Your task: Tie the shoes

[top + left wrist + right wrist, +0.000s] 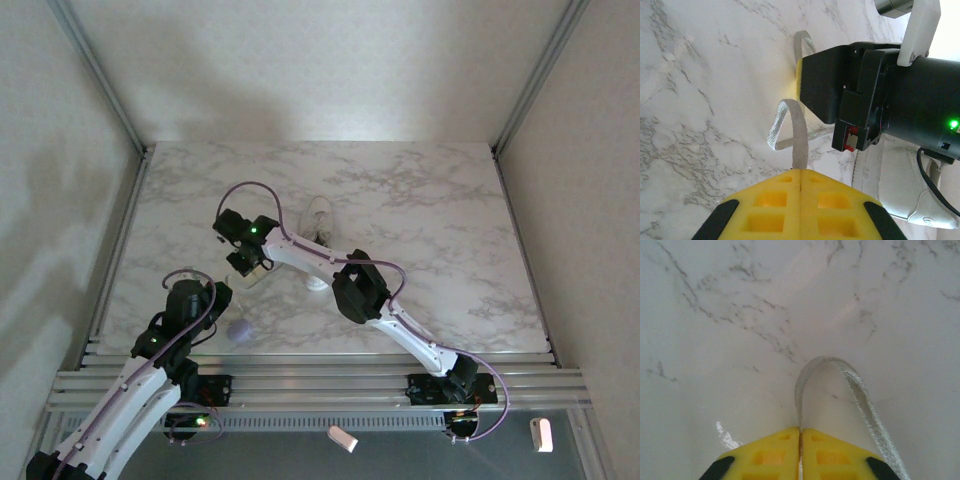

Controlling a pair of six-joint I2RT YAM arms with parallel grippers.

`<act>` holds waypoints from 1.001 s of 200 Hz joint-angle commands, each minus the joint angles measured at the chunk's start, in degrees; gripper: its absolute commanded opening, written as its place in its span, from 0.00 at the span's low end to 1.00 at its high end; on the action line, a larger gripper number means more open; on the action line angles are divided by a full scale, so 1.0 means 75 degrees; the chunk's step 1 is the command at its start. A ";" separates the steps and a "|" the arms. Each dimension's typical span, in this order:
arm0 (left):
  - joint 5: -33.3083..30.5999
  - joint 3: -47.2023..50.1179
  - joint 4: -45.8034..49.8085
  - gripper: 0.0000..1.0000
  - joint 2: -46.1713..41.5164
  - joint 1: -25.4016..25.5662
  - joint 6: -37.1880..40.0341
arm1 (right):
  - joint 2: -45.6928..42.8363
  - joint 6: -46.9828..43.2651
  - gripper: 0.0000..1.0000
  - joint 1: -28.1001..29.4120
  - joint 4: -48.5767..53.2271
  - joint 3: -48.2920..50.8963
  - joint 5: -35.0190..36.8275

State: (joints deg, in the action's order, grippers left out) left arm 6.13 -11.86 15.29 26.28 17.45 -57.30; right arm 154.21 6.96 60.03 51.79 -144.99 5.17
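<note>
L end effector (pixel 801 176) clamped tight on one lace loop (pixel 796 131); R end effector (pixel 800 432) still closing on the other loop (pixel 812 365), just beyond it. Sneaker (pixel 319 213) sits to their right on worktop (pixel 450 200), lengthwise front-to-back; loops prob. cross next.

Overhead view: soft, even, rather dim light from above. The marble table (pixel 420 200) is brightest at its middle. Broad grey shadows lie on the left wall (pixel 50 220), and the arms cast faint, blurred shadows on the marble. Small green lamps (pixel 254 232) glow on the arms.

Left wrist view: sharp focus on the lace (pixel 799 135). The top right corner is burnt out to white, and a yellow tint reflects on the marble.

Right wrist view: hazy and washed out, with soft marble veins and 1 small glare spot (pixel 722 432) beside the right gripper (pixel 799 432).
</note>
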 commanded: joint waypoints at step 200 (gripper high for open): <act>-0.0495 -0.3247 -0.0424 0.00 0.1138 -0.0026 0.2040 | -0.4553 0.0680 0.00 -0.0813 -0.0823 0.1987 -0.0953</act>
State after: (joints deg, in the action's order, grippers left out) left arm 5.28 -32.93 12.64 33.76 17.43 -44.73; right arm 123.76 11.40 55.29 46.06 -132.33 -1.76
